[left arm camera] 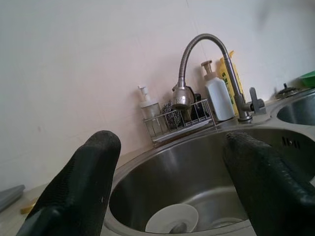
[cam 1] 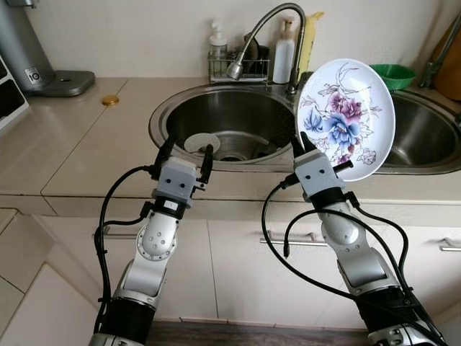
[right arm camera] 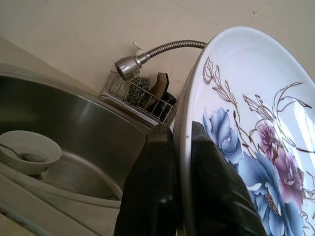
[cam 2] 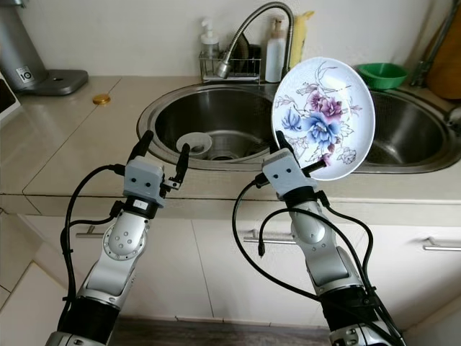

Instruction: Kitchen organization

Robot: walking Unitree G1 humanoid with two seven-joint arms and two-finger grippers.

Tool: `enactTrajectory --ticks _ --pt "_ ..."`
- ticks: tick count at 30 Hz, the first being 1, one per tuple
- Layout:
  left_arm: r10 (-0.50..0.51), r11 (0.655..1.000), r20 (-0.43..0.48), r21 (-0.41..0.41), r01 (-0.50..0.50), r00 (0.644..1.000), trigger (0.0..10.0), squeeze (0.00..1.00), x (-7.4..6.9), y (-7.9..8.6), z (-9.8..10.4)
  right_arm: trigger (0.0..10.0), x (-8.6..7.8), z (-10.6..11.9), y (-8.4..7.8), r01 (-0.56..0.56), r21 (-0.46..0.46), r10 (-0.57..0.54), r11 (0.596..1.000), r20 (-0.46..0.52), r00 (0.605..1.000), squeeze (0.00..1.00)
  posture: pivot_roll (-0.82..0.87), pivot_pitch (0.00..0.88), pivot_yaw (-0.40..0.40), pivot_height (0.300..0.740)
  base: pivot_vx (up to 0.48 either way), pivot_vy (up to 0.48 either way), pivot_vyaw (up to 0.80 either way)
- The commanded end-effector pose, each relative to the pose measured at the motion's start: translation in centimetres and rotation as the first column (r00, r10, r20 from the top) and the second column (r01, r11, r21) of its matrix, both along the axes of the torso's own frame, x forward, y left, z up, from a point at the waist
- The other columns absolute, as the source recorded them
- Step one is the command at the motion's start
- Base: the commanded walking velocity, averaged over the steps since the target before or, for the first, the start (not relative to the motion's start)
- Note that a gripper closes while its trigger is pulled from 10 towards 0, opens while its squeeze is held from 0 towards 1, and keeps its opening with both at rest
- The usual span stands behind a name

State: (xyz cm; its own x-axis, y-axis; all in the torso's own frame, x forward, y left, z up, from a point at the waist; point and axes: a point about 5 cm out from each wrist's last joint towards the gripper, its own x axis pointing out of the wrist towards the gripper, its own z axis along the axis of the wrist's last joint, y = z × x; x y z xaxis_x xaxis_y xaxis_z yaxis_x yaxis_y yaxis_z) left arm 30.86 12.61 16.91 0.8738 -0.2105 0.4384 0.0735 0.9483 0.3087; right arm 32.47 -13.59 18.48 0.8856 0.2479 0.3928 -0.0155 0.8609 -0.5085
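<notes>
Left eye view took in a beige kitchen counter [cam 1: 86,137] with a silver appliance base [cam 1: 50,81] at its far left and a small gold disc [cam 1: 109,100] lying near it. To the right sat a round stainless steel sink basin [cam 1: 238,115] holding a small white bowl [cam 1: 202,143] on its floor. The left gripper [cam 1: 186,159] hovered just in front of that basin's near rim, its two black fingers [left arm camera: 78,191] spread apart and holding nothing. Behind the basin, a wire rack [cam 1: 238,70] carried a clear pump bottle [cam 1: 217,45] and a scourer, with a white pump bottle [cam 1: 285,54] and a yellow bottle [cam 1: 311,36] beside it against the wall. A curved flexible steel tap [cam 1: 263,32] arched over the basin from a base on the far rim.

The right gripper [right arm camera: 181,147] was raised over the near counter edge between the two basins, its fingers clamped on the lower rim of a white round plate with blue and purple flowers [cam 1: 347,115]. The plate stood nearly upright in the air, its painted face turned toward the robot. Farther right lay a second steel basin [cam 1: 421,137], and a green bowl [cam 1: 392,74] sat at its far edge.
</notes>
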Motion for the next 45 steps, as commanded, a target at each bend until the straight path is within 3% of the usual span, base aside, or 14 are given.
enactTrajectory --ticks 1,21,31,34,35,38,39,40,42,45 --pt "-0.008 1.0 0.004 -0.004 0.008 1.0 10.0 0.0 0.0 -0.2 0.2 10.0 0.2 0.8 -0.5 0.015 0.014 -0.015 1.0 0.025 1.0 0.0 0.04 0.0 0.031 0.74 0.349 0.0 0.0" --pt "-0.012 1.0 -0.007 -0.011 0.012 1.0 10.0 0.0 -0.1 -0.5 0.0 10.0 0.4 1.0 -0.7 0.004 0.008 -0.004 1.0 0.023 1.0 0.0 0.04 0.0 0.023 0.74 0.349 0.0 0.0" --pt "-0.032 0.999 -0.018 -0.012 0.032 0.999 10.0 0.0 -0.1 -0.9 -0.2 10.0 1.9 1.4 -1.4 -0.002 0.087 0.007 0.996 -0.054 0.998 0.0 0.04 0.0 0.023 0.74 0.162 0.0 0.0" --pt "-0.036 0.999 -0.026 -0.006 0.036 0.999 10.0 0.0 -0.1 -1.0 -0.3 10.0 2.7 1.5 -2.0 0.0 0.15 0.016 0.989 -0.103 0.995 0.0 0.05 0.0 0.023 0.74 0.0 0.0 0.0" --pt "-0.036 0.999 -0.028 -0.006 0.036 0.999 10.0 0.0 0.0 -1.0 -0.4 10.0 3.3 1.5 -2.4 0.01 0.24 0.027 0.971 -0.151 0.988 0.0 0.04 0.0 0.022 0.74 0.0 0.0 0.0" --pt "-0.038 0.999 -0.03 -0.004 0.037 0.999 10.0 0.0 0.0 -1.1 -0.4 10.0 3.9 1.4 -2.8 0.017 0.353 0.06 0.935 -0.207 0.977 0.0 0.05 0.0 0.022 0.74 0.0 0.0 0.0" --pt "-0.038 0.999 -0.03 -0.004 0.038 0.999 10.0 0.0 0.0 -1.1 -0.4 10.0 4.5 1.4 -3.2 0.034 0.435 0.086 0.9 -0.253 0.964 0.0 0.05 0.0 0.02 0.74 0.0 0.0 0.0" --pt "-0.038 0.999 -0.03 -0.004 0.038 0.999 10.0 0.0 0.0 -1.1 -0.4 10.0 4.5 1.4 -3.2 0.034 0.435 0.086 0.9 -0.253 0.964 0.0 0.05 0.0 0.02 0.74 0.0 0.0 0.0" --pt "-0.038 0.999 -0.032 -0.002 0.038 0.999 10.0 0.0 0.0 -1.1 -0.4 10.0 5.5 1.3 -4.0 0.083 0.513 0.092 0.855 -0.307 0.947 0.0 0.05 0.0 0.021 0.74 0.0 0.0 0.0" --pt "-0.041 0.999 -0.032 -0.001 0.041 0.999 10.0 0.0 0.0 -1.1 -0.5 10.0 6.0 1.3 -4.9 0.122 0.533 0.072 0.837 -0.328 0.942 0.0 0.06 0.0 0.021 0.74 0.0 0.0 0.0"
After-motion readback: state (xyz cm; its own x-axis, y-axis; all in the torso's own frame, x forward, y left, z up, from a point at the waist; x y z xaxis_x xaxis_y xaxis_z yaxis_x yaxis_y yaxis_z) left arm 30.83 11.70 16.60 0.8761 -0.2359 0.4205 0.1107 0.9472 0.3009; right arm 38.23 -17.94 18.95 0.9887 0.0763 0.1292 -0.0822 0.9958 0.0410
